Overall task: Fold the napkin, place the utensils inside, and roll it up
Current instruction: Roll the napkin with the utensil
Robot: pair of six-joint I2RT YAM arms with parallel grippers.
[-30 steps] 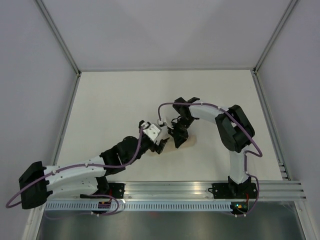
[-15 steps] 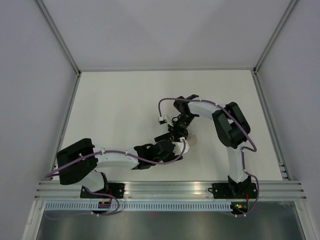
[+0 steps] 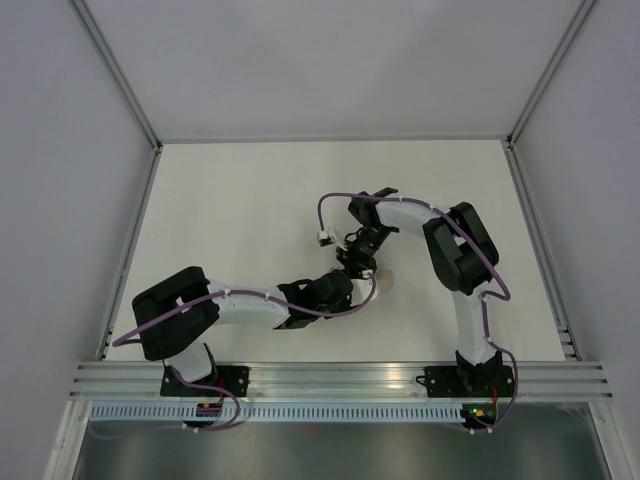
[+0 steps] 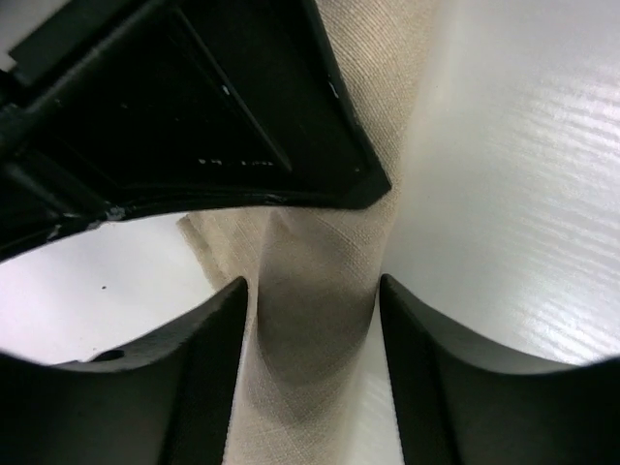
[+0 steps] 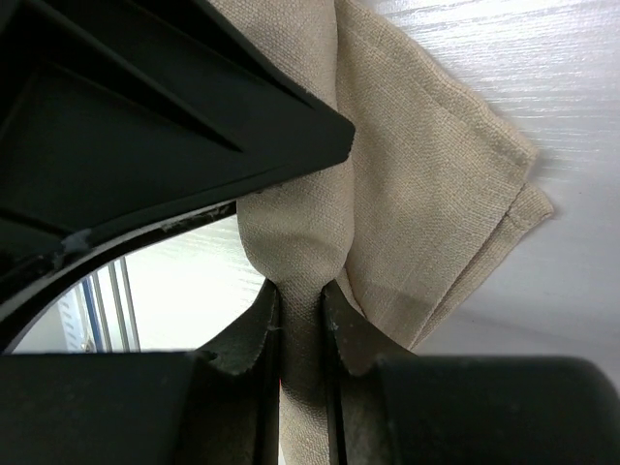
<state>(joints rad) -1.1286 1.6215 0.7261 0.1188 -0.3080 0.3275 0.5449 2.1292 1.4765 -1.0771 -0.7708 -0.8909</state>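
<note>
**Status**

The right claw (image 5: 300, 291) is closed to a narrow slit on a thin pinch of the napkin (image 5: 426, 194). Ahead of its fingertips and to their right, the cloth lies in folded layers on the table (image 5: 581, 58), with a hemmed corner furthest to the right.

The left claw (image 4: 312, 291) stands at medium width. A bunched ridge of the same cloth fills the gap and touches both inner faces, but the claw is still closing and does not grip it yet.

Each claw sits directly ahead of the other, nose to nose over one small bundle. No utensils are visible in any view.

**Hazards**

1. Collision. The claw bodies are almost touching, so a forward or sideways move by either could strike the other.
2. Loss of fold. Once both claws grip the same bundle, drawing them apart would pull the layers open.
3. Slip. The right claw holds only a thin pinch, and tension from the left claw could drag it out of the slit.
4. Crumpling. Letting go here may leave a creased heap, not a flat fold fit for utensils
</note>
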